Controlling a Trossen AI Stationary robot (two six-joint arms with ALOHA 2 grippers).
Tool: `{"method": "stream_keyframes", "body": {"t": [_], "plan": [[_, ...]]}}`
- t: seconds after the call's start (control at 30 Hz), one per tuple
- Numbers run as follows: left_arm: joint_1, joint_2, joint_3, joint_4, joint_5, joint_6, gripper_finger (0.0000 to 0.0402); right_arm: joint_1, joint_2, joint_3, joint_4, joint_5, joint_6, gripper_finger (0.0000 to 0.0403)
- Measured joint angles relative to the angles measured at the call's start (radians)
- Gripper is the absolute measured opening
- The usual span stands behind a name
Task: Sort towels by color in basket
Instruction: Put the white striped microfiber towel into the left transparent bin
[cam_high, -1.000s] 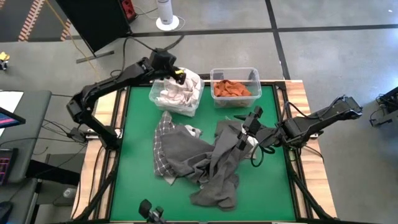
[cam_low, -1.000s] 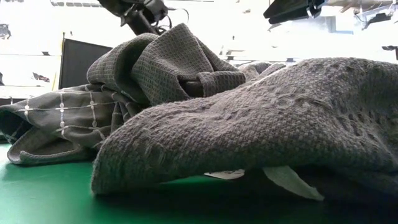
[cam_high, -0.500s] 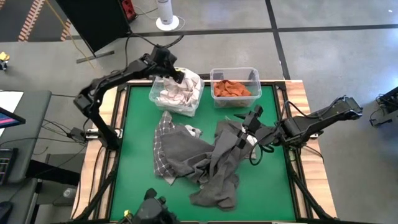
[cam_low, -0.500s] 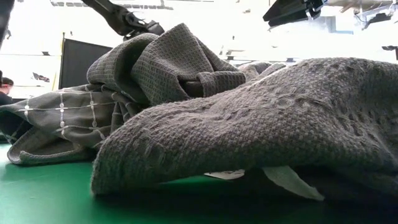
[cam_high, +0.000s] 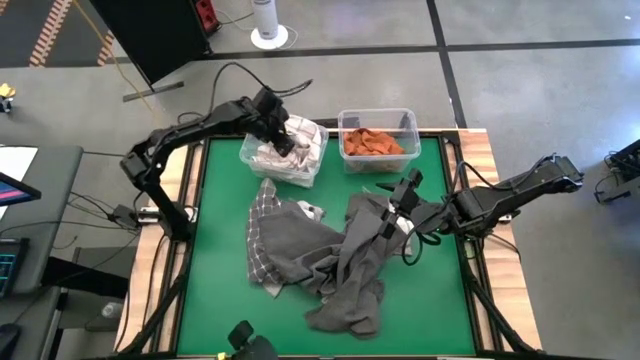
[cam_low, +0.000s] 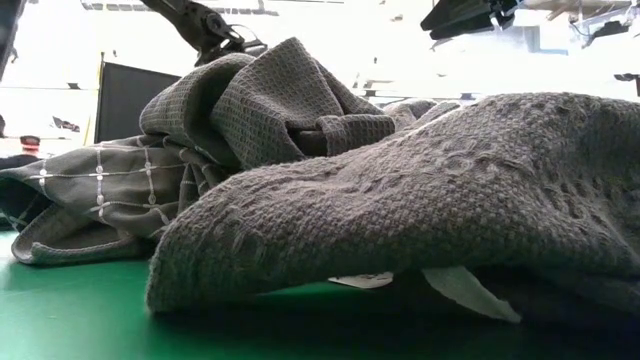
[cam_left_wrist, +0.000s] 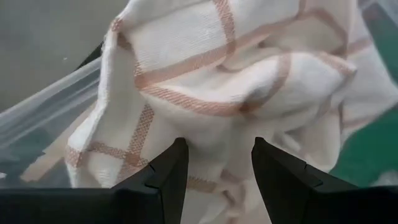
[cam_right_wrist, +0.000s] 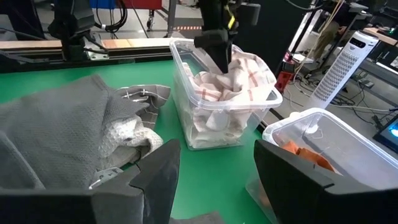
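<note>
My left gripper (cam_high: 285, 143) hangs open over the left clear bin (cam_high: 247, 158), pointing steeply down at a white towel with reddish checks (cam_left_wrist: 205, 74) heaped in it. The right wrist view shows it from the side (cam_right_wrist: 222, 62), at the top of the heap. My right gripper (cam_high: 398, 205) stands open and holds nothing, above the right side of the pile of dark grey towels (cam_high: 340, 260) on the green table. A grey-and-white checked towel (cam_high: 262, 235) lies at the pile's left. An orange towel (cam_high: 372, 141) lies in the right bin (cam_high: 380, 163). My left gripper comes from above, slanting down, with its open fingers (cam_left_wrist: 168, 171) on either side of the top folds of the white checked towel (cam_left_wrist: 214, 124) in the bin. I cannot tell whether the fingertips touch the cloth.
The two clear bins stand side by side at the table's far edge. A pale towel (cam_right_wrist: 127, 140) shows among the grey ones. Bare green table (cam_high: 215, 300) lies left of and in front of the pile. In the low view the grey pile (cam_low: 400, 220) fills the foreground.
My left gripper has come down toward the white checked towel in the left bin, shifting a little toward the table's near edge, and has tipped to point more steeply down. Its fingers have stayed open.
</note>
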Motion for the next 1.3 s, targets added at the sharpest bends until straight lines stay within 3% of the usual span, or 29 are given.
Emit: {"method": "stream_keyframes", "body": {"t": [0.17, 0.57, 0.8, 1.03, 1.13, 1.3], "plan": [[-0.056, 0.032, 0.0, 0.029, -0.101, -0.108, 0.0169, 0.0, 0.0, 0.0, 0.006, 0.0, -0.001, 0.0249], [-0.103, 0.277, 0.001, 0.029, -0.104, -0.167, 0.0169, 0.022, 0.001, 0.0, 0.005, -0.025, 0.0, 0.0249], [-0.118, 0.335, 0.005, 0.029, -0.124, -0.167, 0.0169, 0.023, 0.001, 0.0, 0.004, -0.025, 0.001, 0.0249], [-0.12, 0.289, 0.0, 0.037, -0.17, -0.134, 0.0169, 0.029, 0.001, 0.0, 0.0, -0.026, 0.008, 0.0249], [-0.13, 0.22, -0.005, 0.039, -0.262, -0.111, 0.0169, 0.029, 0.001, 0.0, 0.0, -0.026, 0.008, 0.0249], [-0.133, 0.076, -0.002, 0.054, -0.315, -0.103, 0.0169, 0.029, 0.001, 0.0, 0.0, -0.025, 0.009, 0.0249]]}}
